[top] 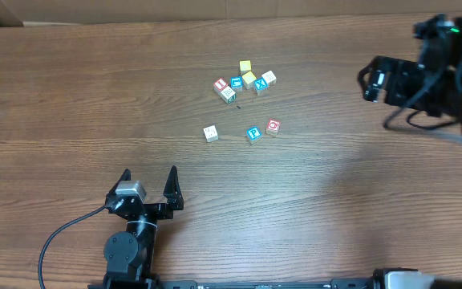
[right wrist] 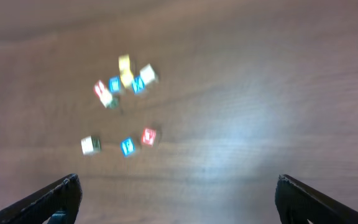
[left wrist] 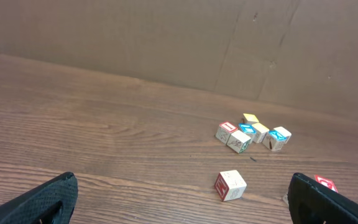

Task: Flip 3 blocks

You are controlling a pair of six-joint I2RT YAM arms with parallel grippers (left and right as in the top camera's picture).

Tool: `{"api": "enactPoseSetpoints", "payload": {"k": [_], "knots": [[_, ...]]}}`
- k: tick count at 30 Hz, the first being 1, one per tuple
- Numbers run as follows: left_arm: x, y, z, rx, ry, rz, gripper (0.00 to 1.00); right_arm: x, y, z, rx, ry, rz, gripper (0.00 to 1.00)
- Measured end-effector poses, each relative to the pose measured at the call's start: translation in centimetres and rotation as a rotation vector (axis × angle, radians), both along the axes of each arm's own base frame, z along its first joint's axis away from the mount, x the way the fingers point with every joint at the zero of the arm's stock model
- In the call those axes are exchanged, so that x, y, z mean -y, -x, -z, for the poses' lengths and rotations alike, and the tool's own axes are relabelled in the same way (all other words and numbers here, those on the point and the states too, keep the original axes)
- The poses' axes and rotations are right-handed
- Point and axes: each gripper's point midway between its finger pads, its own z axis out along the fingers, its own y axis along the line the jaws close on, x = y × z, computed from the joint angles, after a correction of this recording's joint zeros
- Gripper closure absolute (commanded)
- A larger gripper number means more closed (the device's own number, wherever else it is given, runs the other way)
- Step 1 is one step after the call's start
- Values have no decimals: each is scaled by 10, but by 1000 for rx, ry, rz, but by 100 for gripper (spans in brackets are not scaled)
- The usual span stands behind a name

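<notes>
Three blocks lie in a loose row mid-table: a pale block, a teal-letter block and a red-ring block. My left gripper stands open near the front edge, short of the pale block and apart from it. In the left wrist view the pale block lies ahead between the open fingers of that gripper, and the red-ring block peeks from behind the right finger. My right gripper hangs open at the far right, high above the table. Its blurred view shows the pale, teal and red-ring blocks far below the gripper.
A cluster of several other cubes, with yellow faces and a blue X among them, sits just behind the row; it also shows as a cluster in the left wrist view. A cardboard wall backs the table. A black cable trails from the left arm.
</notes>
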Motion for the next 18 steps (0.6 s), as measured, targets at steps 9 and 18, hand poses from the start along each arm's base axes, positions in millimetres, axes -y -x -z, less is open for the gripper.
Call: {"api": "enactPoseSetpoints", "payload": {"k": [9, 18], "knots": [[0, 0, 0, 0, 0, 0, 0, -15, -18, 13, -27, -71, -51, 0], [0, 0, 0, 0, 0, 0, 0, -17, -17, 12, -25, -84, -59, 0]]}}
